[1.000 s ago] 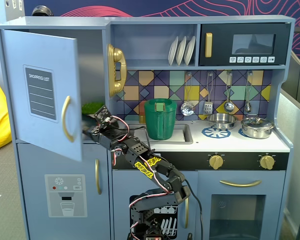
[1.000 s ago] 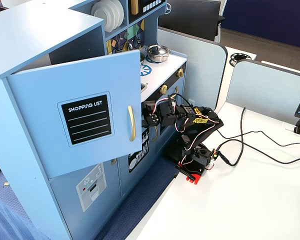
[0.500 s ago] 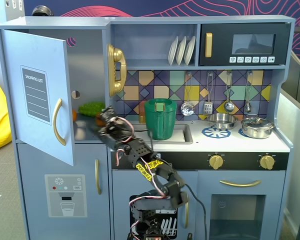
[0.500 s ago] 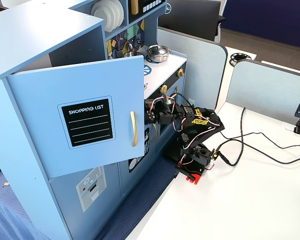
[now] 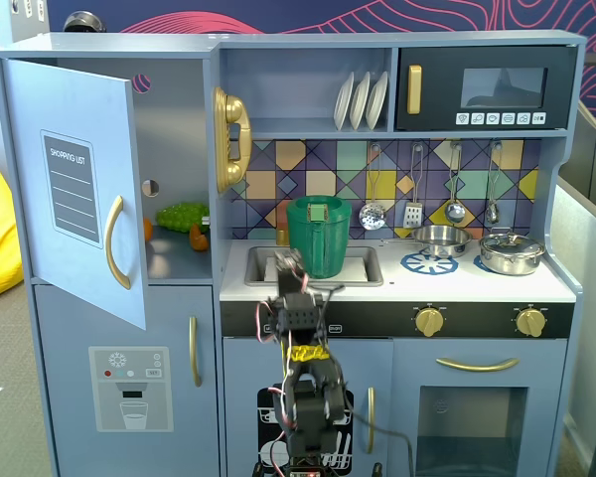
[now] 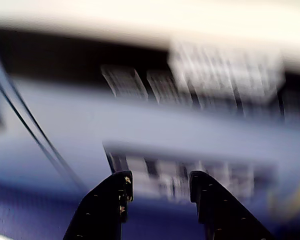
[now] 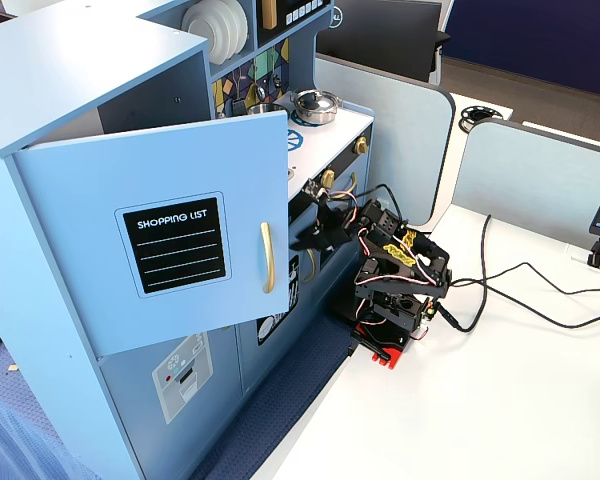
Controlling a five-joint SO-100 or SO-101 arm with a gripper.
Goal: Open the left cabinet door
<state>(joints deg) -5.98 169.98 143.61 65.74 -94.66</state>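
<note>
The left cabinet door (image 5: 74, 189), pale blue with a black "SHOPPING LIST" panel, stands swung open and shows the shelf behind it. It also shows open in the other fixed view (image 7: 170, 235). Its gold bar handle (image 5: 114, 243) (image 7: 267, 258) is free. My gripper (image 5: 288, 266) (image 7: 325, 215) is folded up in front of the kitchen's middle, well to the right of the door and apart from it. In the blurred wrist view the gripper (image 6: 160, 180) is open with nothing between the black fingers (image 6: 112, 200).
A green pitcher (image 5: 319, 236) stands in the sink behind the arm. The lower blue door with the grey water-dispenser panel (image 5: 129, 388) is shut. Green and orange toy food (image 5: 182, 217) lies on the open shelf. Cables (image 7: 520, 290) cross the white table.
</note>
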